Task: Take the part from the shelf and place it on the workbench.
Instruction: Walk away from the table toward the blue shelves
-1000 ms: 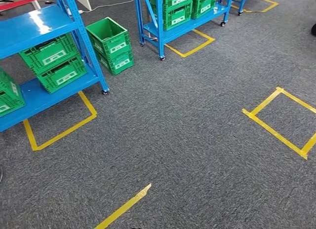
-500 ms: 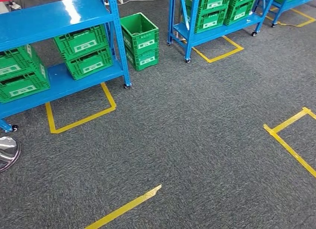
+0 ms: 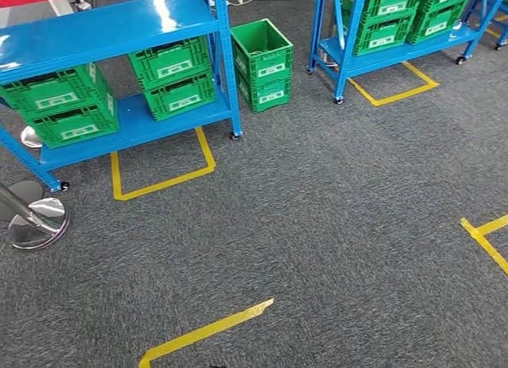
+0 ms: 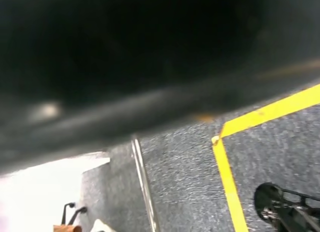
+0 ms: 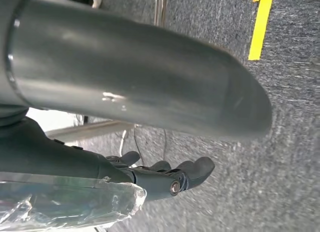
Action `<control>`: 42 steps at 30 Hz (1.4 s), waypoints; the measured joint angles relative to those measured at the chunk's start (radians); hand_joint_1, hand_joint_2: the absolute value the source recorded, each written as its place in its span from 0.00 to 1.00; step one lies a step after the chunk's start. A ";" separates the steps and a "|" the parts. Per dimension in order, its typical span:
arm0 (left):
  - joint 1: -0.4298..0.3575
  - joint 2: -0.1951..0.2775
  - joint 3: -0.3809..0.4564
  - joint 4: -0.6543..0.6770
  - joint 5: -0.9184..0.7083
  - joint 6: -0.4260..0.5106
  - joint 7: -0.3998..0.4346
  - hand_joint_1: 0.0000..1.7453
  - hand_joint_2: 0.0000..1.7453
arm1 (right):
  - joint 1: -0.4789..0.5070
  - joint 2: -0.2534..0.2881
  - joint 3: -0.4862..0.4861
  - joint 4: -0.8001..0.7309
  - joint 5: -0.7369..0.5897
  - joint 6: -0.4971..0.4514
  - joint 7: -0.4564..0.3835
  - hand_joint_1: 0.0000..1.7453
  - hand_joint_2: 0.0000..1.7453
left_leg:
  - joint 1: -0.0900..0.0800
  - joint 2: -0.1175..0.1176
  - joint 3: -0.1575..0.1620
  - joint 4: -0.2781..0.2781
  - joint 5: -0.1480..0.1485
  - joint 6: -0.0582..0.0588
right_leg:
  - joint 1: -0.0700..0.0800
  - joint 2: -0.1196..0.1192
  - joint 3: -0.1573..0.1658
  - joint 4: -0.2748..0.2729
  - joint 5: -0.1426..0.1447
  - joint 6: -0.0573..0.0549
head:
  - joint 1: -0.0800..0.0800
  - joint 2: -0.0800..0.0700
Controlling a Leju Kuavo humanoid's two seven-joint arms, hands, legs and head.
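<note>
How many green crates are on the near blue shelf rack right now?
4, in two stacks of two on the near blue shelf rack's lower shelf: left stack over, right stack over. Others may be out of view on the left.

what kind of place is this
Likely a warehouse or factory test floor: blue racks on castors hold green crates, two more stacked crates stand on grey carpet, and yellow tape marks parking bays under the racks.
</note>
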 joint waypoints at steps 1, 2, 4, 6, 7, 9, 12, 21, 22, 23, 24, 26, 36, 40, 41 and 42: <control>0.002 0.000 0.000 0.000 0.000 0.000 0.000 0.00 0.00 | 0.000 0.000 0.004 0.000 0.000 0.000 -0.001 0.00 0.00 | 0.000 0.005 0.024 -0.048 0.035 0.003 | 0.000 -0.009 0.004 0.000 -0.003 0.001 | 0.000 0.000; 0.002 0.000 0.001 -0.001 0.000 0.000 0.001 0.00 0.00 | 0.000 0.000 0.007 0.000 0.000 0.000 -0.002 0.00 0.00 | -0.002 0.020 0.060 -0.117 0.073 0.009 | 0.001 -0.018 0.009 0.000 -0.006 0.003 | 0.000 0.000; -0.001 0.000 0.001 -0.002 0.000 0.000 0.001 0.00 0.00 | -0.001 0.000 0.014 0.001 0.000 -0.001 -0.004 0.00 0.00 | -0.012 0.062 0.119 -0.235 0.112 0.022 | 0.007 -0.035 0.016 0.002 -0.013 0.011 | 0.000 0.000; -0.004 0.000 0.001 -0.004 0.001 0.000 0.001 0.00 0.00 | -0.001 0.000 0.020 0.002 0.000 -0.003 -0.004 0.00 0.00 | -0.020 0.076 0.132 -0.268 0.109 0.032 | 0.012 -0.053 0.020 0.001 -0.018 0.020 | 0.000 0.000; -0.003 0.000 0.001 -0.004 0.001 0.000 0.001 0.00 0.00 | -0.002 0.000 0.023 0.002 0.000 -0.003 -0.004 0.00 0.00 | -0.018 0.066 0.131 -0.271 0.109 0.037 | 0.012 -0.061 0.022 -0.001 -0.020 0.025 | 0.000 0.000; 0.001 -0.002 0.001 -0.005 0.002 0.000 0.001 0.00 0.00 | -0.003 -0.001 0.028 0.002 0.000 -0.005 -0.004 0.00 0.00 | -0.012 0.048 0.134 -0.280 0.114 0.046 | 0.010 -0.039 0.016 0.016 -0.037 0.036 | 0.002 0.000; -0.002 -0.004 0.001 -0.006 0.002 0.000 0.001 0.00 0.00 | 0.000 -0.002 0.031 0.003 0.000 -0.008 -0.005 0.00 0.00 | -0.006 0.019 0.135 -0.284 0.116 0.058 | 0.006 0.025 -0.063 0.182 -0.124 0.046 | 0.008 0.000; -0.002 -0.012 0.002 -0.011 0.003 0.000 0.001 0.00 0.00 | 0.002 -0.006 0.035 0.006 0.000 -0.012 -0.005 0.00 0.00 | -0.008 -0.076 0.134 -0.274 0.113 0.034 | -0.005 0.111 -0.007 0.010 -0.001 0.038 | 0.010 0.000; -0.001 -0.012 0.002 -0.012 0.003 0.000 0.001 0.00 0.00 | 0.003 -0.006 0.036 0.006 0.000 -0.014 -0.005 0.00 0.00 | -0.006 -0.085 0.130 -0.274 0.115 0.028 | -0.004 0.103 -0.004 0.008 -0.001 0.033 | 0.009 0.000; 0.001 -0.011 0.002 -0.013 0.003 0.000 0.001 0.00 0.00 | 0.002 -0.006 0.038 0.007 0.000 -0.014 -0.005 0.00 0.00 | -0.004 -0.085 0.128 -0.272 0.113 0.023 | -0.004 0.094 -0.004 0.007 0.000 0.028 | 0.010 0.000; 0.002 -0.012 0.003 -0.014 0.003 0.000 0.001 0.00 0.00 | 0.002 -0.006 0.039 0.007 0.000 -0.015 -0.006 0.00 0.00 | -0.004 -0.074 0.122 -0.259 0.104 0.018 | -0.005 0.084 -0.002 0.004 0.001 0.022 | 0.007 0.000; 0.001 -0.013 0.003 -0.016 0.003 0.000 0.001 0.00 0.00 | 0.002 -0.007 0.040 0.007 0.000 -0.016 -0.007 0.00 0.00 | -0.003 -0.033 0.084 -0.178 0.057 0.009 | -0.005 0.060 0.003 0.000 0.001 0.011 | 0.000 0.000; -0.002 -0.013 0.008 -0.018 0.003 0.001 0.001 0.00 0.00 | 0.000 -0.008 0.042 0.011 0.000 -0.018 -0.009 0.00 0.00 | -0.016 0.066 0.126 -0.262 0.114 0.029 | 0.007 -0.043 0.025 0.000 -0.025 0.021 | -0.003 0.000; 0.003 -0.015 0.011 -0.020 0.003 0.001 0.002 0.00 0.00 | -0.004 -0.008 0.047 0.012 0.000 -0.018 -0.011 0.00 0.00 | -0.009 0.036 0.131 -0.280 0.119 0.048 | 0.006 -0.030 0.021 0.023 -0.051 0.043 | 0.001 0.000; 0.003 -0.015 0.011 -0.021 0.003 0.001 0.002 0.00 0.00 | -0.004 -0.008 0.047 0.012 0.000 -0.018 -0.012 0.00 0.00 | -0.006 0.029 0.133 -0.284 0.121 0.052 | 0.005 -0.008 0.001 0.064 -0.075 0.047 | 0.004 0.000; 0.001 -0.016 0.011 -0.021 0.003 0.001 0.003 0.00 0.00 | -0.004 -0.008 0.047 0.012 0.000 -0.018 -0.012 0.00 0.00 | -0.006 0.022 0.133 -0.284 0.120 0.056 | 0.004 0.014 -0.028 0.123 -0.103 0.050 | 0.007 0.000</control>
